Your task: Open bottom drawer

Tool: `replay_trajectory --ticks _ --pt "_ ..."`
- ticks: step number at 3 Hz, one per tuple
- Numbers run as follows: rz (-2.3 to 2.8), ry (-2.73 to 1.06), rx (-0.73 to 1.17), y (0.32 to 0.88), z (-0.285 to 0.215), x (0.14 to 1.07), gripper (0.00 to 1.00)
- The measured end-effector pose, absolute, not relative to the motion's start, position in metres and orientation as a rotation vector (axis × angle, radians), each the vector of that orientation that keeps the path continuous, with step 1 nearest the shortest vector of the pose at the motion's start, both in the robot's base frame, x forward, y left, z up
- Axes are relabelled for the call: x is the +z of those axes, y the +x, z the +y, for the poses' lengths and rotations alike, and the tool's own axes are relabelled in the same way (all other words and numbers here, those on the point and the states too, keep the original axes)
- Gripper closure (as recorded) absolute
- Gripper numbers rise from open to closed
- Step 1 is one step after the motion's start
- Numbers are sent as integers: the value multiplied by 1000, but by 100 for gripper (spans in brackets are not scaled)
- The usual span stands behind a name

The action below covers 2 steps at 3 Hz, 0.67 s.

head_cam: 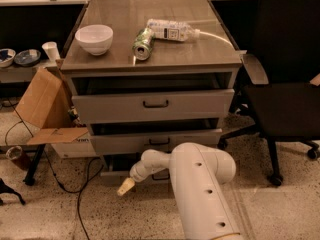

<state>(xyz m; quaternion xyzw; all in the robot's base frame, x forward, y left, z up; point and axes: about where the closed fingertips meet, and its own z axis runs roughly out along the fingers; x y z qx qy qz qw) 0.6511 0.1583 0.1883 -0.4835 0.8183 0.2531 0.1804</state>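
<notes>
Single view: we look down on the drawer cabinet (155,106) from above and in front, at middling range, facing its fronts. The robot's arm (200,194) fills the foreground, its gripper (126,186) low before the cabinet's bottom drawer (111,176).

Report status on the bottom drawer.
Cream gripper low, near floor, at left end of grey metal bottom drawer. White robot arm covers most of its front. Black cable on floor beside gripper.
</notes>
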Motion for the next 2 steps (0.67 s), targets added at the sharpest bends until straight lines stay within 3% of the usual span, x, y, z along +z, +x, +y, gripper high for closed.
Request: replay_trajectory --ticks 2 --pt "2348 -1447 746 632 154 188 0"
